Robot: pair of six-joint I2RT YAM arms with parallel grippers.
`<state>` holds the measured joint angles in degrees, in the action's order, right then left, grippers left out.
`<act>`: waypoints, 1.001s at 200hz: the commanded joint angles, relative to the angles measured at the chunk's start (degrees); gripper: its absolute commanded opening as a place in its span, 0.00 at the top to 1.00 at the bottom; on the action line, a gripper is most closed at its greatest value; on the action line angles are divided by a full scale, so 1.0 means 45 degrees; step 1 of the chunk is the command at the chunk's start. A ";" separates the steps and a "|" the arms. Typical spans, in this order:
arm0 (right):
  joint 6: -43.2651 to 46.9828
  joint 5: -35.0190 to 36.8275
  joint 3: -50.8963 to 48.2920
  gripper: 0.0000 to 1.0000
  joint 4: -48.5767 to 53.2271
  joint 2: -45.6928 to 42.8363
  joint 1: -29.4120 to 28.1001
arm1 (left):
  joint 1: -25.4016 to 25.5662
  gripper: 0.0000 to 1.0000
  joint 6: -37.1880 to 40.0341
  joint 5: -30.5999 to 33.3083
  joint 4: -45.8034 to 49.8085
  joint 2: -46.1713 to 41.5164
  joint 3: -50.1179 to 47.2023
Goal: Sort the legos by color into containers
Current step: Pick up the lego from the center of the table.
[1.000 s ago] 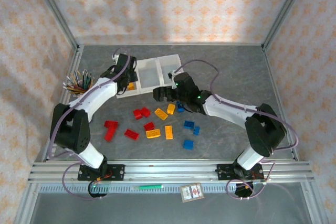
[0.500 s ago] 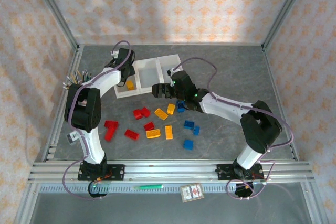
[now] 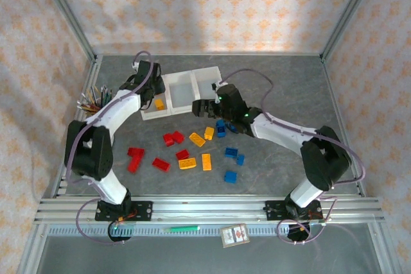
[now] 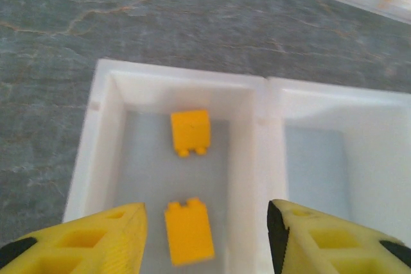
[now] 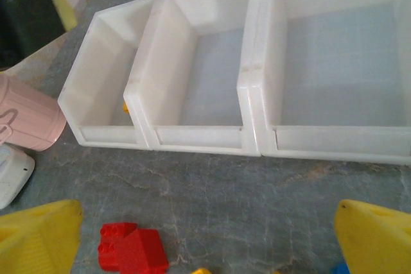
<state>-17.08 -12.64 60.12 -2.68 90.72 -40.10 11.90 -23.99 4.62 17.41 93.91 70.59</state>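
My left gripper [image 3: 152, 94] [image 4: 205, 239] hangs open over the left bin of the three joined white containers [image 3: 183, 97] [image 4: 260, 94]. Two yellow bricks lie on that bin's floor, one [image 4: 191, 131] farther off and one [image 4: 189, 230] between my yellow fingers [image 4: 96, 242]. The middle and right bins look empty. My right gripper [image 3: 202, 108] [image 5: 205, 242] is open and empty, well above the table just in front of the containers [image 5: 253, 136]. Red bricks [image 5: 131, 248] lie near its left finger. Red [image 3: 173, 138], yellow [image 3: 197, 139] and blue [image 3: 230, 153] legos are scattered mid-table.
A pink cup [image 5: 26, 113] of coloured pencils [image 3: 96, 101] stands left of the containers. Metal frame rails [image 3: 70, 30] border the table on the left, right and back. More blue bricks [image 3: 220, 128] lie under the right forearm.
The left arm's elbow swung out and toward the front while its gripper stayed over the left bin. The right gripper shifted slightly right and closer to the containers.
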 commanded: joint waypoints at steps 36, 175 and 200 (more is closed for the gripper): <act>0.0051 -0.0682 -0.1877 0.00 0.1148 -0.2046 0.0385 | 0.2635 0.42 0.0777 -0.1108 0.2007 -0.1738 -0.1456; -0.0149 -0.2259 -0.5798 0.00 0.0642 -0.5007 0.1117 | 0.5750 0.12 0.2546 -0.2218 0.2594 0.0760 -0.1288; -0.0186 -0.2171 -0.5879 0.00 0.0615 -0.5050 0.1137 | 0.5865 0.06 0.2931 -0.2421 0.2440 0.1144 -0.1030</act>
<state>-17.34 -22.37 34.54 1.45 69.25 -35.40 37.52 -14.11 -5.82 27.66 97.91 63.09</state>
